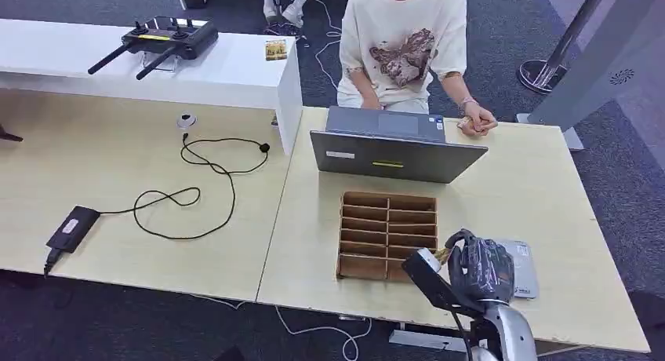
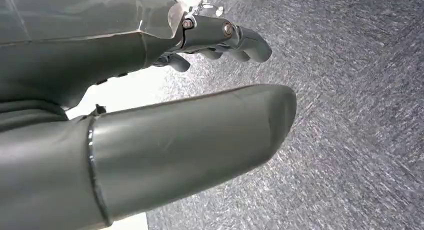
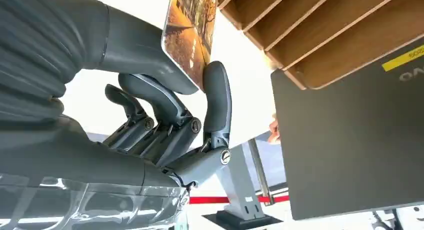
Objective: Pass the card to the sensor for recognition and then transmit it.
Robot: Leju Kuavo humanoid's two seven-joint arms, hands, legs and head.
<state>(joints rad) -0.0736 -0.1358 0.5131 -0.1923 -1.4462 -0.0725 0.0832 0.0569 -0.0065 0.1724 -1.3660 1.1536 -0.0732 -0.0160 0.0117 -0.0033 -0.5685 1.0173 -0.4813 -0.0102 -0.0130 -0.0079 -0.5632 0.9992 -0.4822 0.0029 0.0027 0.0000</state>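
My right hand [image 1: 480, 268] hangs over the table's near edge, between a wooden slotted box [image 1: 388, 235] and a flat grey sensor [image 1: 524, 268] on its right. In the right wrist view this hand [image 3: 165, 125] pinches a card [image 3: 190, 25] printed with an orange autumn picture between thumb and a finger, close to the box [image 3: 320, 30]. The card's edge [image 1: 443, 255] peeks out yellow at the hand's left side. My left hand [image 2: 150, 115] hangs above grey carpet with fingers apart and holds nothing.
A grey laptop [image 1: 392, 153] stands behind the box, and a person [image 1: 404, 39] sits at it with one hand on the table. On the white counter lie another card [image 1: 275, 50] and a black controller [image 1: 161, 39]. A black cable and adapter [image 1: 72, 227] lie left.
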